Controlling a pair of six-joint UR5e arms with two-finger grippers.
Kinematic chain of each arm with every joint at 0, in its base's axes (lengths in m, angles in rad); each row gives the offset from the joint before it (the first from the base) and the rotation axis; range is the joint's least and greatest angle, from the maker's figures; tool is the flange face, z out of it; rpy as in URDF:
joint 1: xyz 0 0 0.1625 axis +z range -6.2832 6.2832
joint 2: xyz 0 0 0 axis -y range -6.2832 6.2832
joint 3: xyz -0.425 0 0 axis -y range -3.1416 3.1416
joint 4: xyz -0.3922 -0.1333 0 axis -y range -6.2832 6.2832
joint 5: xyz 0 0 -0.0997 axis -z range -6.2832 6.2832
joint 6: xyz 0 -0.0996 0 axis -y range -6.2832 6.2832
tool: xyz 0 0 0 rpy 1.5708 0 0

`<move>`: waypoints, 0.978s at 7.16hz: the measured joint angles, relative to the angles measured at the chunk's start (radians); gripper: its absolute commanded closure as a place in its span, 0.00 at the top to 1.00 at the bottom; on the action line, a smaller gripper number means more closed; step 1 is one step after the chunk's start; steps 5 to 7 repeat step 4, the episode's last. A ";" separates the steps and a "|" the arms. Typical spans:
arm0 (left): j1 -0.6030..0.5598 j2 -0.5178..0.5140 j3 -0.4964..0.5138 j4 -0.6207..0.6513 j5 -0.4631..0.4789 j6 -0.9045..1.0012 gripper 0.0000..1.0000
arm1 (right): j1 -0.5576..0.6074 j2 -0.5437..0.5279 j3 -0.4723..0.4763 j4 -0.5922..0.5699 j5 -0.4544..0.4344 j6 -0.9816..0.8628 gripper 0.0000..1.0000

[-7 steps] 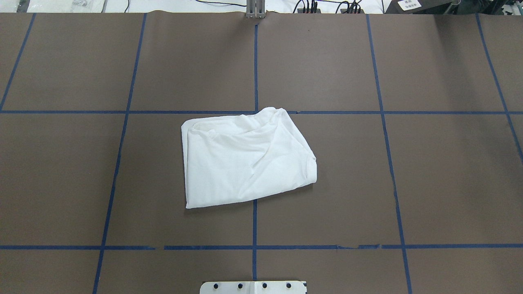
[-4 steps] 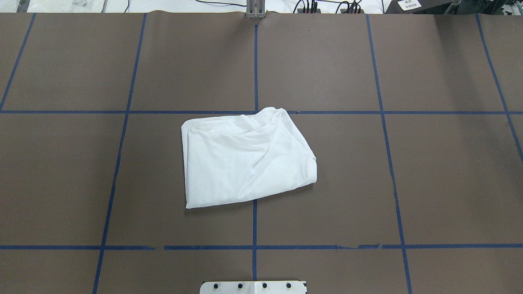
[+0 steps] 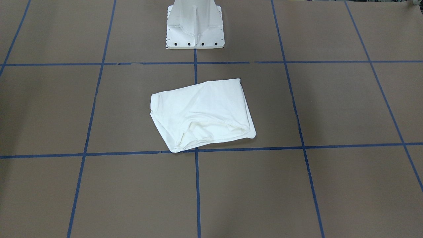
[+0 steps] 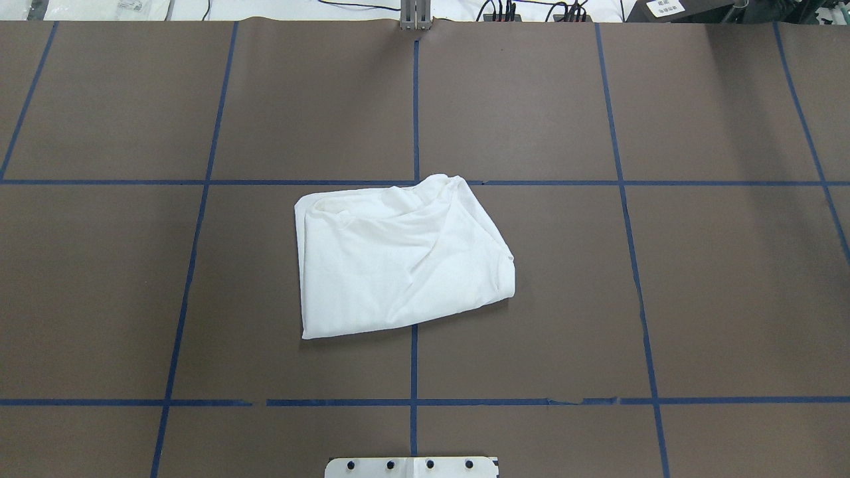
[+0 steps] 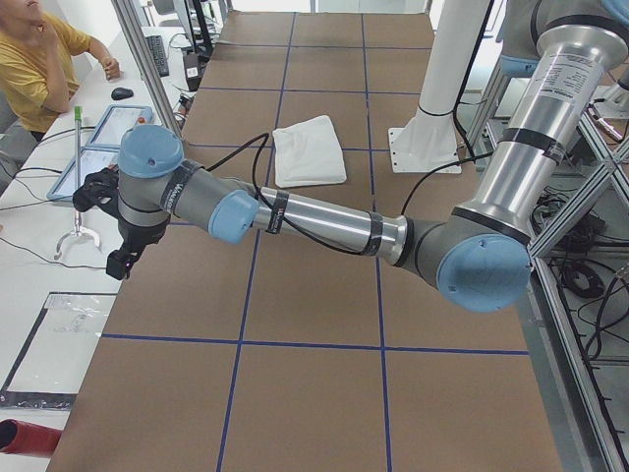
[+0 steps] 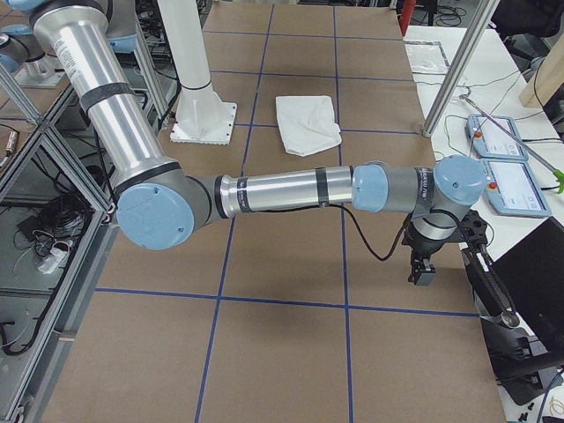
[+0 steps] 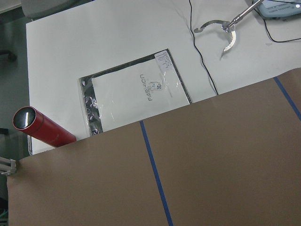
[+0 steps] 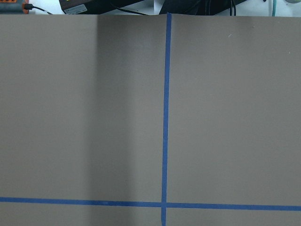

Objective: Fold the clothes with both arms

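- Two pincers are far from the cloth. The left pincer (image 5: 122, 264) hangs at the tabletop (image 4: 664, 265) edge on the robot's left, and the right pincer (image 6: 422, 270) at the opposite end. Each shows only in a side view, so I cannot tell if its jaws are spread or pressed together.
- The T-shirt (image 4: 398, 265) lies as a folded packet in the middle of the tabletop, toward 12 o'clock from the pedestal base (image 4: 412, 467) in the overhead view. A plain fold is at the 11 o'clock corner.
- Risk: the packet is skewed and its 3 o'clock side looks rounded and loose. In my judgement a pincer coming back may pinch only the top layer and pull the fold open.
- Risk: both arms are stretched out high, but a low sweep inward could drag the cloth.
- Risk: if the two arms lift unevenly, the packet may twist more.
- Containers, all off the tabletop in the left wrist view: at 9 o'clock a red tube (image 7: 43, 131), inside too dark to judge; at 12 o'clock a clear plastic bag (image 7: 134, 96) holding a white printed sheet.
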 measured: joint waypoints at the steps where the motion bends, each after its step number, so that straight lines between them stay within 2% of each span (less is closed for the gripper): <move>1: 0.000 0.001 -0.005 0.001 0.000 0.000 1.00 | -0.002 -0.004 0.002 -0.002 0.003 -0.008 1.00; 7: 0.001 0.014 -0.015 0.007 0.000 -0.001 1.00 | -0.007 -0.006 0.000 -0.003 0.008 -0.024 1.00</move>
